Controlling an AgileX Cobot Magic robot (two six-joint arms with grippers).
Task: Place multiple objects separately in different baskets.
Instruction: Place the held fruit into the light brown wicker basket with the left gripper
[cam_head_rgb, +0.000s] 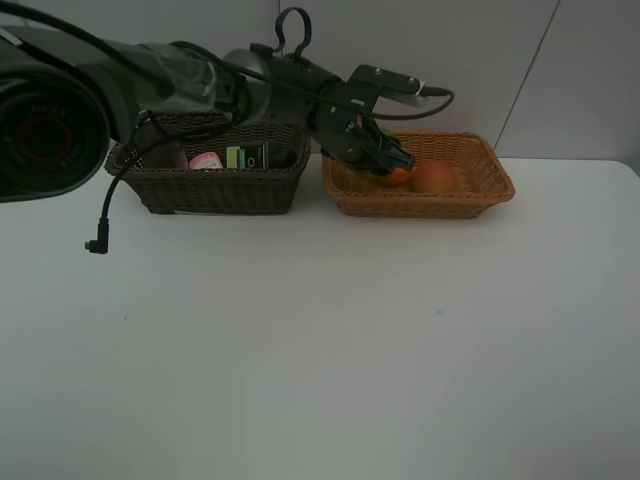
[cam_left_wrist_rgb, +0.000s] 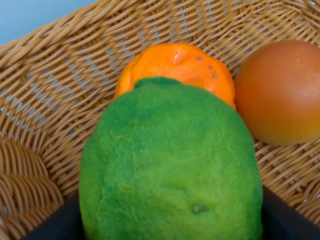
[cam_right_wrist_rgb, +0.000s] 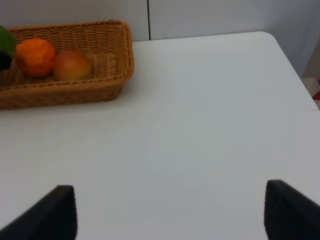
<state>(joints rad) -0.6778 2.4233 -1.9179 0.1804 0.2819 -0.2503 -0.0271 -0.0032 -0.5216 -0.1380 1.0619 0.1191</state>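
Green fruit (cam_left_wrist_rgb: 170, 165) fills the left gripper (cam_head_rgb: 385, 160), clasped over the tan basket (cam_head_rgb: 480, 190) beside the orange (cam_left_wrist_rgb: 182, 65)

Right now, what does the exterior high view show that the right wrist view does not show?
Only the exterior high view shows the dark brown basket with the pink bottle and the black bottle inside, and the left gripper reaching over the light basket.

Only the right wrist view shows the right gripper, open above bare table.

Both show the light basket holding the orange fruit and the peach-like fruit, with a little of the green fruit.
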